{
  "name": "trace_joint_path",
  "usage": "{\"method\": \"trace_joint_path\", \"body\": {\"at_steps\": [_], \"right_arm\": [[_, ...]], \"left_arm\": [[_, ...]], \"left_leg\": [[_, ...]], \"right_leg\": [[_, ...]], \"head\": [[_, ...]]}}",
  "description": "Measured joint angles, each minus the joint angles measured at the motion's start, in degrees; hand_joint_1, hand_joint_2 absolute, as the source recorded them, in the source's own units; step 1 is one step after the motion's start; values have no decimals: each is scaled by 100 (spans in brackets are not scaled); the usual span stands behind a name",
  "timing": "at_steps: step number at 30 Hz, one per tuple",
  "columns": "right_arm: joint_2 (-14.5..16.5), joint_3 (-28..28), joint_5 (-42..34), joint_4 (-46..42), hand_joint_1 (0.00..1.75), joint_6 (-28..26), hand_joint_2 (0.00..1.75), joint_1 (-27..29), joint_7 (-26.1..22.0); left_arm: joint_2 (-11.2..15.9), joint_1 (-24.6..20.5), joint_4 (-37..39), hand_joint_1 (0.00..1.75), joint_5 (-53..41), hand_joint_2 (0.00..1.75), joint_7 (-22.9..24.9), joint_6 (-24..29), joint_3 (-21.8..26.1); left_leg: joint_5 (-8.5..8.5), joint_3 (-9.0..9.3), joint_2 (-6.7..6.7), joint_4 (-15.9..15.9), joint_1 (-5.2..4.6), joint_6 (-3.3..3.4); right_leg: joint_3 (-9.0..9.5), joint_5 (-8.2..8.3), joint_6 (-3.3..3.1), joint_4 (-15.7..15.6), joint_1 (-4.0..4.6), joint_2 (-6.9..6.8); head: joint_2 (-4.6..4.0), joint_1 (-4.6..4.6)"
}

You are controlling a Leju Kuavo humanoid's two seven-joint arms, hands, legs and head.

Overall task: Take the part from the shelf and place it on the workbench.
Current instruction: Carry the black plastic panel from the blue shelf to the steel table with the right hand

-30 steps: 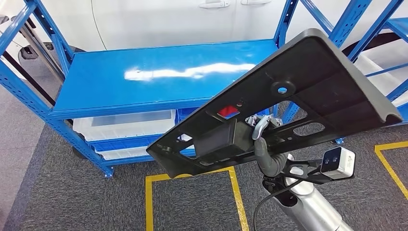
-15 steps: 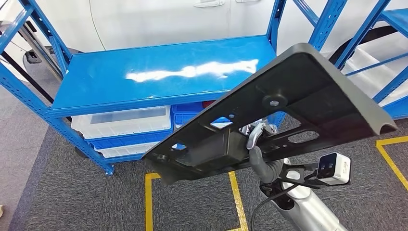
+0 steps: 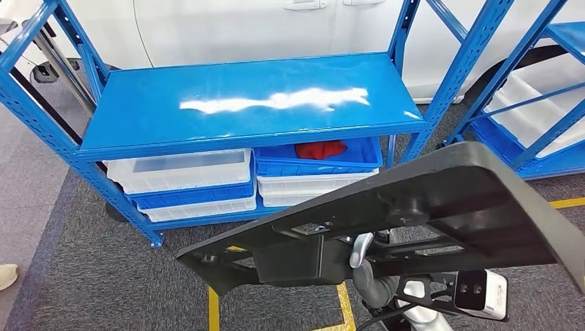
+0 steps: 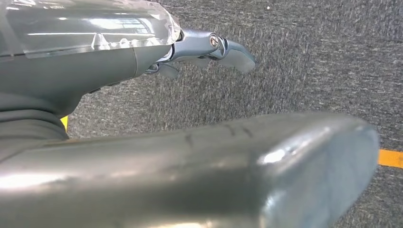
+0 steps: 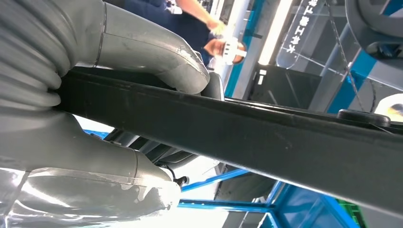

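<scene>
The part (image 3: pixel 448 200) is a large black plastic panel with holes and ribs, tilted low across the front right of the head view, off the shelf. My right hand (image 3: pixel 364 274) grips it from below near its middle. In the right wrist view my grey thumb and fingers (image 5: pixel 142 47) clamp the part's black edge (image 5: pixel 285 137). The blue shelf (image 3: pixel 248 103) stands behind, its top board bare. In the left wrist view my left hand (image 4: pixel 95 66) hangs over grey carpet with nothing in it.
Under the shelf's top board sit white bins (image 3: pixel 179 169) and a blue bin (image 3: pixel 359 160) with something red in it. A second blue rack (image 3: pixel 545 103) stands at the right. Yellow tape (image 3: pixel 212 310) marks the carpet. A white car door (image 3: pixel 262 27) is behind. A shoe (image 3: pixel 7 276) shows at the left edge.
The part has come back toward me and lies flatter, uncovering the shelf and its bins. My right hand has moved back with it.
</scene>
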Motion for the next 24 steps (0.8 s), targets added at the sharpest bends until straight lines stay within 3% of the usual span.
{"method": "trace_joint_path", "body": {"at_steps": [2, 3, 6, 8, 9, 11, 12, 13, 14, 15, 17, 19, 22, 24], "right_arm": [[102, -59, 99, -43, 175, 60, 175, 90, 0], [145, -81, 126, -63, 175, 74, 175, 120, 0], [237, -129, 153, -108, 175, 84, 175, 192, 0], [295, -165, 187, -153, 175, 97, 175, 220, 1], [328, -184, 221, -185, 175, 112, 175, 234, 3], [380, -223, 327, -254, 175, 156, 175, 277, 10], [397, -237, 404, -291, 175, 171, 175, 312, 14], [409, -249, 505, -337, 175, 178, 175, 353, 16], [419, -257, 627, -386, 175, 175, 175, 395, 14], [427, -263, 764, -435, 175, 164, 175, 435, 8], [432, -266, 1009, -512, 175, 135, 175, 493, -5], [429, -266, 1152, -567, 175, 89, 175, 554, -10], [409, -266, 1265, -676, 175, -21, 175, 680, -12], [378, -266, 1295, -746, 175, -116, 175, 742, -14]], "left_arm": [[0, 6, 0, 0, -14, 0, -5, 16, -1], [0, 6, -1, 0, -19, 0, -5, 23, -1], [-1, 6, -3, 0, -28, 0, -4, 28, -2], [-1, 5, -4, 0, -41, 0, -1, 15, -2], [2, 6, -5, 0, -54, 0, 4, 3, -2], [10, 9, -6, 0, -84, 0, 17, -35, -4], [14, 10, -7, 0, -93, 0, 24, -61, -5], [15, 12, -7, 0, -104, 0, 31, -89, -7], [15, 12, -7, 0, -116, 0, 42, -113, -9], [15, 12, -7, 0, -132, 0, 56, -126, -11], [13, 16, -7, 0, -170, 0, 95, -122, -16], [6, 25, -5, 0, -216, 0, 125, -101, -22], [-13, 23, -5, 0, -310, 0, 159, -49, -78], [-32, 15, -6, 0, -357, 0, 186, -20, -128]], "left_leg": [[-24, -17, -4, 57, -11, -40], [-31, -33, -4, 80, -21, -66], [-26, -62, 17, 96, -30, -156], [-147, -120, 22, 239, -12, -219], [-303, -216, 18, 471, -1, -247], [-707, -535, 15, 1231, 17, -292], [-837, -679, 15, 1574, 23, -308], [-862, -744, 14, 1742, 27, -316], [-770, -696, 9, 1676, 30, -317], [-590, -542, -17, 1385, 35, -307], [-256, -130, -243, 553, 53, -268], [-160, 71, -439, 118, 58, -228], [-138, 84, -321, 69, 59, -138], [-96, 89, -177, 14, 76, -53]], "right_leg": [[384, 305, -37, -770, 5, -3], [486, 370, -63, -997, 16, -1], [487, 401, -157, -1096, 36, 24], [485, 438, -230, -1132, 15, 50], [484, 456, -259, -1148, 3, 65], [465, 470, -283, -1149, 3, 104], [457, 475, -285, -1146, 6, 134], [452, 478, -283, -1141, 7, 169], [452, 480, -279, -1136, 7, 211], [455, 482, -273, -1129, 6, 259], [448, 489, -241, -1114, 9, 364], [405, 516, -170, -1105, 4, 478], [355, 551, -46, -1113, -8, 599], [222, 364, 2, -845, 12, 404]], "head": [[0, 0], [0, 0], [0, 0], [0, -1], [0, -1], [0, -2], [0, -2], [0, -2], [0, -2], [0, -2], [0, -2], [0, -2], [0, -1], [0, -1]]}}
